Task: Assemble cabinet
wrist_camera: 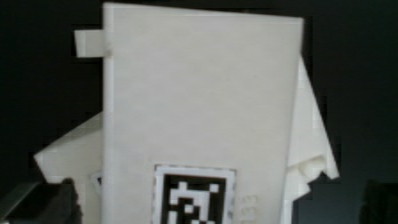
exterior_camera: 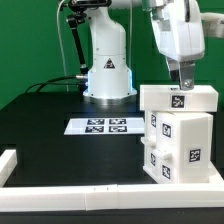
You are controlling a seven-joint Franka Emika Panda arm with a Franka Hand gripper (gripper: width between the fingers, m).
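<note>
On the black tabletop (exterior_camera: 40, 120), toward the exterior view's right and near the front, stands the white plastic boxy cabinet (exterior_camera: 175, 145), upright and tall, with black-and-white square marker tags on its faces. A flat white slab forms its top (exterior_camera: 178, 97), carrying two tags and overhanging the body slightly. Below it the front shows two white doors side by side, each with two small tags, and the side panel bears a larger tag.

Directly above the cabinet's top hangs the two-finger gripper (exterior_camera: 181, 86) of the white robot arm (exterior_camera: 175, 35). Its dark fingers point downward, with the tips just at the slab's upper surface; whether they touch it cannot be told. The jaws stand spread as wide as they go, and they grip nothing.

The wrist view looks down on the cabinet's white top panel (wrist_camera: 205, 100), which fills most of the picture, with one tag (wrist_camera: 194, 195) at its edge and the black table around it. A dark fingertip (wrist_camera: 39, 203) shows blurred in a corner, off the panel's side.

Left of the cabinet in the exterior view, on the table's middle, lies the marker board (exterior_camera: 104, 125), flat and well apart from it. The arm's white base (exterior_camera: 108, 65) stands further back. A long low white rail (exterior_camera: 90, 198) runs along the table's front edge, just before the cabinet.
</note>
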